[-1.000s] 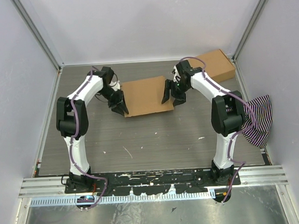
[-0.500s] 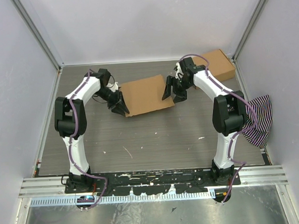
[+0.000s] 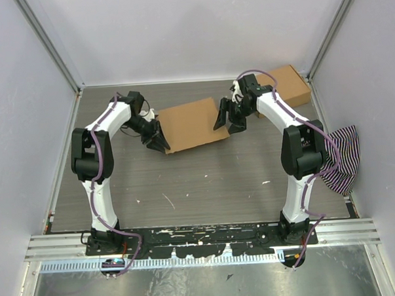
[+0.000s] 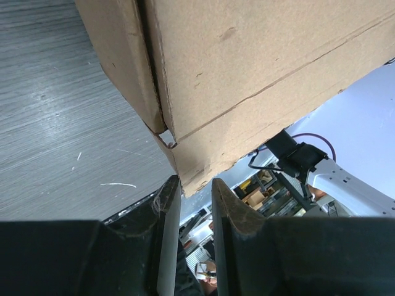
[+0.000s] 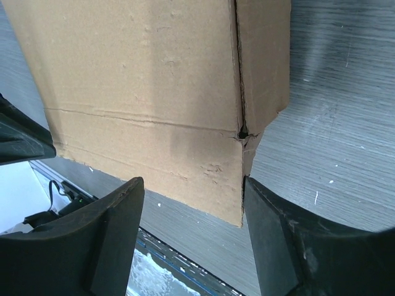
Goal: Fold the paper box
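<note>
The paper box is a brown cardboard panel, held between the two arms at mid-table. My left gripper is at its near-left corner. In the left wrist view that creased corner pokes just between the tips of the narrowly parted fingers, and a gap shows below it. My right gripper stands wide open at the box's right end. There the lower corner of the box wall sits between the jaws, its edge against the right finger and well apart from the left one.
A compact flat brown carton lies at the back right corner. A black-and-white striped cloth hangs over the table's right edge. Grey walls close off the back and both sides.
The right gripper has drawn slightly back and up along the box's right end. The left gripper has turned a little, and the box has turned slightly with it. Neither gripper's opening has changed.
</note>
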Motion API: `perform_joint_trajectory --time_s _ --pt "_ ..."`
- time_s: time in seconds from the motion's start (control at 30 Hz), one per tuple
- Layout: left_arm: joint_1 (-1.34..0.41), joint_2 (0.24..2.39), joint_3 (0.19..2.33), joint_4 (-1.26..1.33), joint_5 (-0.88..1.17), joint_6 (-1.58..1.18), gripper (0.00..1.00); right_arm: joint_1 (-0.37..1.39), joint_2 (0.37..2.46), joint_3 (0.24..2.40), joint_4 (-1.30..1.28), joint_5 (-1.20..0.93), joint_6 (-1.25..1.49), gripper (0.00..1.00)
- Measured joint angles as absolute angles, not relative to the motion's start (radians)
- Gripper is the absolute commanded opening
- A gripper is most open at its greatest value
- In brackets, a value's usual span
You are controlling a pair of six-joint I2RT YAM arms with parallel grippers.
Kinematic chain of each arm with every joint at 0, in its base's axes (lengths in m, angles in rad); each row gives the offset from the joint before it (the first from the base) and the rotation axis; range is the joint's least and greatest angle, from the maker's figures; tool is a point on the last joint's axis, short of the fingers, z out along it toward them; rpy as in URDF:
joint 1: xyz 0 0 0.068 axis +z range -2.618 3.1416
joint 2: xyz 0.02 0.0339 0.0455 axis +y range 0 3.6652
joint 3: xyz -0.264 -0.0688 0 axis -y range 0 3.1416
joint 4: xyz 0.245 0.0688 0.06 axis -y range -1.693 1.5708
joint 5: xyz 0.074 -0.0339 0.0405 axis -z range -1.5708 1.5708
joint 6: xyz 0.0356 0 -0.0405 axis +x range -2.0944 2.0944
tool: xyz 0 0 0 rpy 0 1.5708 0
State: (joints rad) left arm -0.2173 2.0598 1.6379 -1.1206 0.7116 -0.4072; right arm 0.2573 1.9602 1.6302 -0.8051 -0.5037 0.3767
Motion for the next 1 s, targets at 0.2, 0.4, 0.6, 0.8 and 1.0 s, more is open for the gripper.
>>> perform_joint_trajectory --time_s 0.2,0.4,0.6,0.8,1.0 --pt "-0.217 2.06 1.633 -1.117 0.706 -0.405 0.31 0.257 1.961 1.605 -0.786 -0.508 0.376 0.68" --pt "-0.216 2.06 1.633 -1.114 0.728 -0.415 0.31 0.257 1.961 1.598 -0.785 -0.506 0.371 0.68" --pt "-0.214 2.06 1.636 -1.117 0.727 -0.42 0.31 0.255 1.961 1.598 -0.785 -0.507 0.369 0.68" --pt "-0.214 2.061 1.636 -1.117 0.689 -0.414 0.29 0.256 1.962 1.596 -0.779 -0.514 0.369 0.68" --pt "-0.217 2.079 1.637 -1.108 0.615 -0.412 0.29 0.269 1.975 1.584 -0.773 -0.515 0.369 0.67"
